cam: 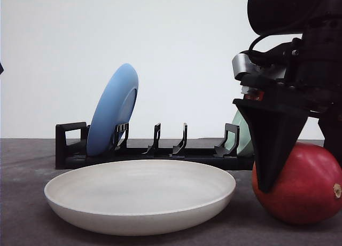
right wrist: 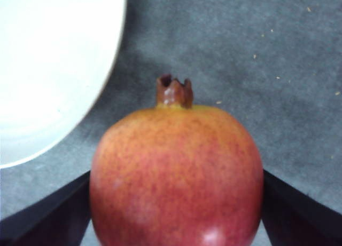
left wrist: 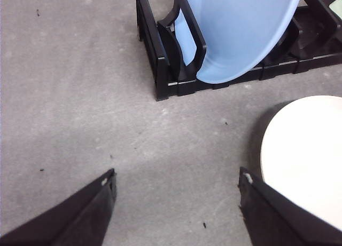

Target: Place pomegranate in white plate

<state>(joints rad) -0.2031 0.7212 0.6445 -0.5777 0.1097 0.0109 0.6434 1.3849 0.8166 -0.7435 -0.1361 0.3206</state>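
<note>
**Pomegranate on the table, between our right fingers**

Nearest us, our right gripper (right wrist: 176, 214) straddles the pomegranate (cam: 304, 184), a finger at each flank; it rests on the grey table (cam: 21, 214), beside the white plate (cam: 140, 195). Our left gripper (left wrist: 176, 203) hangs spread wide, empty. Behind stands a black rack (cam: 155, 150) holding a blue plate (cam: 113, 110).

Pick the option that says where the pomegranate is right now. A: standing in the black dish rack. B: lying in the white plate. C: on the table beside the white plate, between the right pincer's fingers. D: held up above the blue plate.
C: the pomegranate sits on the table to the right of the white plate, with the right pincer straddling it.
</note>
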